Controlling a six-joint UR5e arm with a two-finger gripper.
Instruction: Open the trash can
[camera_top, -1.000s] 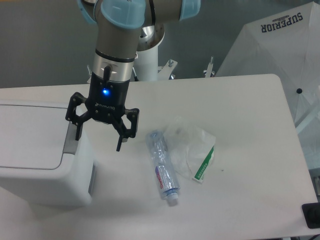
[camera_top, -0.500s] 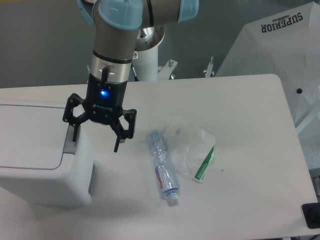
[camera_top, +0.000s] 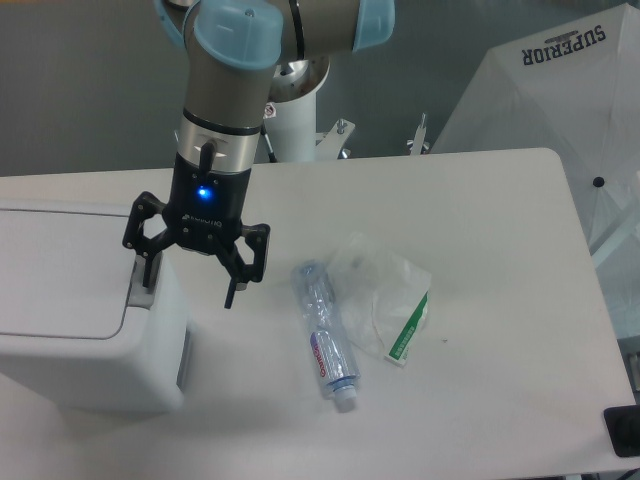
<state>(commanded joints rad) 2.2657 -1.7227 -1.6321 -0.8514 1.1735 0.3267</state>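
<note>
The trash can (camera_top: 80, 300) is a large white boxy bin at the table's left edge, with its flat lid down. A grey push tab (camera_top: 143, 297) sits at the lid's right edge. My gripper (camera_top: 188, 295) hangs open over the bin's right side with its blue light on. Its left finger (camera_top: 146, 272) points down just above the tab, and I cannot tell whether it touches. The right finger (camera_top: 232, 290) hangs over the bare table right of the bin. Nothing is held between them.
A clear plastic bottle (camera_top: 325, 335) lies on the table right of the gripper. Beside it lies a crumpled clear wrapper (camera_top: 385, 300) with a green strip. A white open umbrella (camera_top: 560, 110) stands at the right, past the table edge.
The gripper has shifted slightly left toward the bin's push tab, still open. The lid, bottle and wrapper have not moved.
</note>
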